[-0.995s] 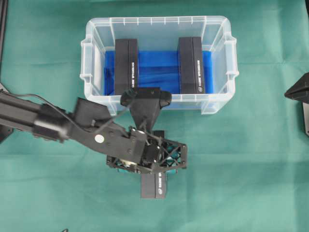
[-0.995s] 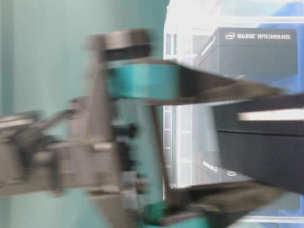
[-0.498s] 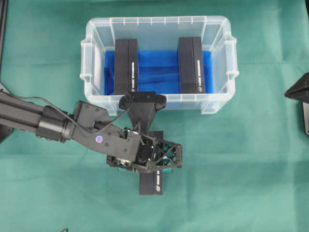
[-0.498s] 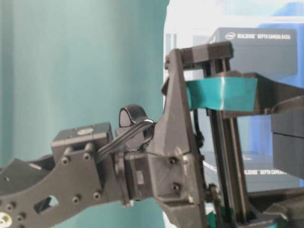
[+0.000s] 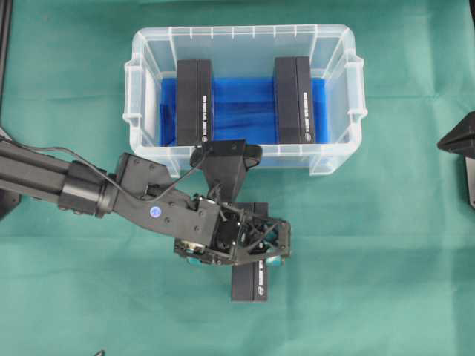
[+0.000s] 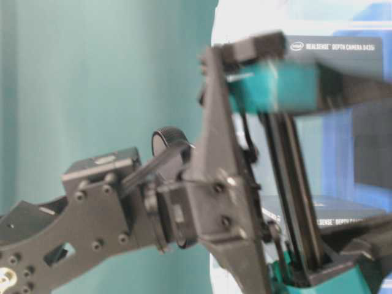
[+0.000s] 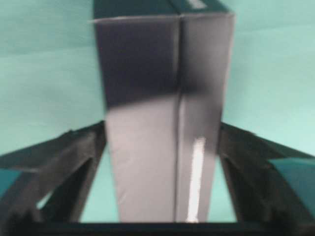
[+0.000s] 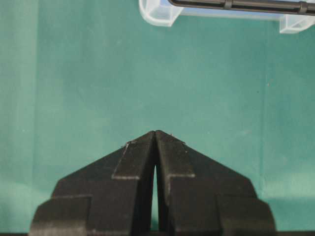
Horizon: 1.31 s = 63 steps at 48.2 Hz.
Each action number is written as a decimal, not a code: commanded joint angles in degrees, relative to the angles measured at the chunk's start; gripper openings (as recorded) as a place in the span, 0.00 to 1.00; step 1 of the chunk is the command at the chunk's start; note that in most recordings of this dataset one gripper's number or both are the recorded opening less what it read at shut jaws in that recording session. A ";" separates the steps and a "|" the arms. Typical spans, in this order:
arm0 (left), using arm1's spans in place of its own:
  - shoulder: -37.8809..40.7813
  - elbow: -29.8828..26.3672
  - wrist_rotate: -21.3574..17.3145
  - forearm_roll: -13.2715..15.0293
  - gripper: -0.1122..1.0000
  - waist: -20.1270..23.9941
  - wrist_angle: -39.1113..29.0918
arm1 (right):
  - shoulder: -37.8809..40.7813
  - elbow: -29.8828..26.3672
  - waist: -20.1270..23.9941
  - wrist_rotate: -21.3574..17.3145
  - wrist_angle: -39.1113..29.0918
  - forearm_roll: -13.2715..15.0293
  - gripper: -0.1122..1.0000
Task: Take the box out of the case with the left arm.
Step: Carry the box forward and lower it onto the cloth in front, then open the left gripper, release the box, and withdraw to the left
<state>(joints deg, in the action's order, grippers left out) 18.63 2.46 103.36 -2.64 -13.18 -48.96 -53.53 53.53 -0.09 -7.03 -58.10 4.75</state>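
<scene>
Left gripper (image 5: 245, 245) now spread wide, fingertips still right against the black RealSense camera box (image 5: 251, 278) clamped half a second ago, leaving it lying on the green cloth (image 5: 386, 245) just outside the case (image 5: 338, 89): extraction looks done, only withdrawal left.

Two boxes (image 5: 194, 102) inside case (image 5: 148, 48)

Box (image 5: 251, 282) stands between left gripper (image 5: 236, 245) jaws with no visible gap at the fingertips; case (image 5: 338, 159) wall close behind, open cloth (image 5: 371, 259) ahead.
</scene>
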 commanded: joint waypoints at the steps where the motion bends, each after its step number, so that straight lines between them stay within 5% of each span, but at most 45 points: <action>1: -1.23 -1.32 -0.18 0.00 0.96 0.09 0.53 | 0.44 -1.76 0.00 -0.09 0.18 -0.09 0.12; 24: -9.84 -1.67 -0.18 0.53 0.97 2.11 -5.98 | 0.35 -1.76 -0.09 0.00 0.18 0.00 0.12; 38: -14.33 -6.94 -0.70 0.09 0.97 3.16 -10.55 | 0.35 -1.76 -0.09 0.09 0.18 0.00 0.12; 63: -17.23 -6.15 -7.56 -0.09 0.96 2.72 -15.38 | 0.53 -1.85 0.00 0.09 0.18 0.09 0.12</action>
<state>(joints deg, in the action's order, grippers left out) 4.92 -3.87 96.42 -2.46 -9.93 -64.25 -53.53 53.44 -0.18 -6.86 -58.10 4.75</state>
